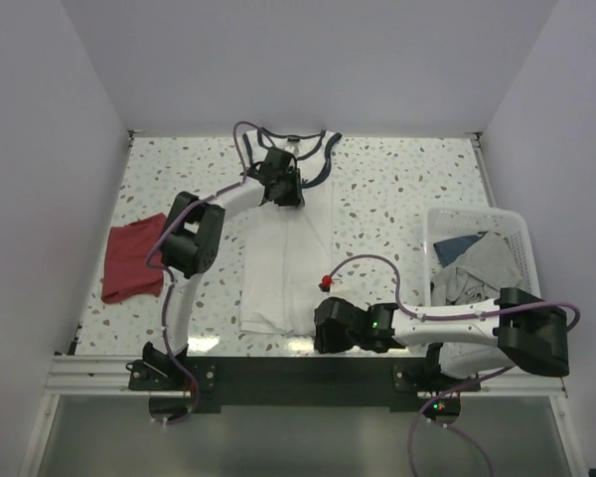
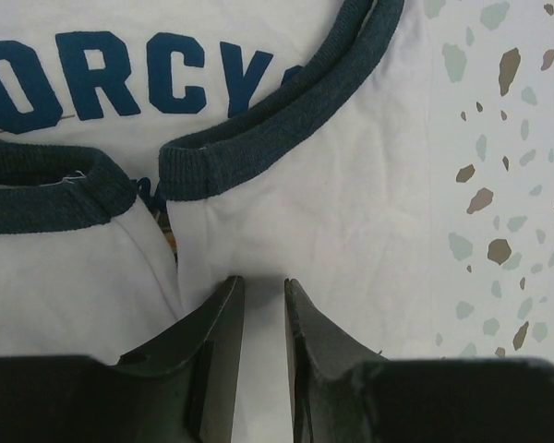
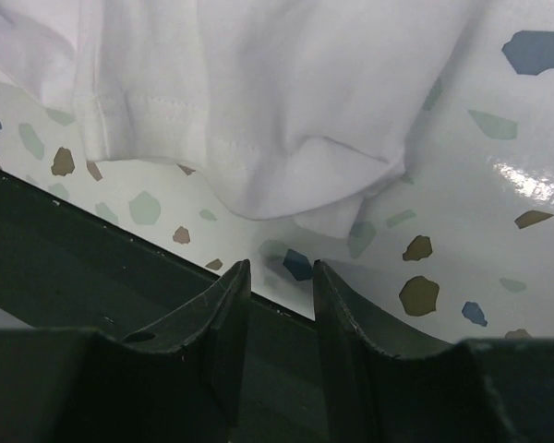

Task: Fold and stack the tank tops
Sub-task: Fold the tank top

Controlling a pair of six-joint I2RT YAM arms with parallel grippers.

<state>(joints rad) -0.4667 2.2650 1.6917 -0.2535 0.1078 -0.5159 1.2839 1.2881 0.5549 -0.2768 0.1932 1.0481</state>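
Note:
The white tank top (image 1: 278, 268) with navy trim lies lengthwise in the middle of the table, neck at the far end. My left gripper (image 1: 286, 194) is low over its upper part. In the left wrist view its jaws (image 2: 263, 281) stand slightly apart over flat white cloth (image 2: 332, 185), just below the navy armhole trim (image 2: 258, 129) and the blue lettering. My right gripper (image 1: 321, 330) is at the top's near right hem corner. Its jaws (image 3: 282, 266) are apart and empty, just short of the hem (image 3: 258, 92). The dark red tank top (image 1: 129, 260) lies folded at the left.
A white lattice basket (image 1: 477, 214) with grey and blue clothes stands at the right. The dark rail (image 1: 298, 373) runs along the table's near edge, right under my right gripper (image 3: 74, 277). White walls close off the table at the left, back and right.

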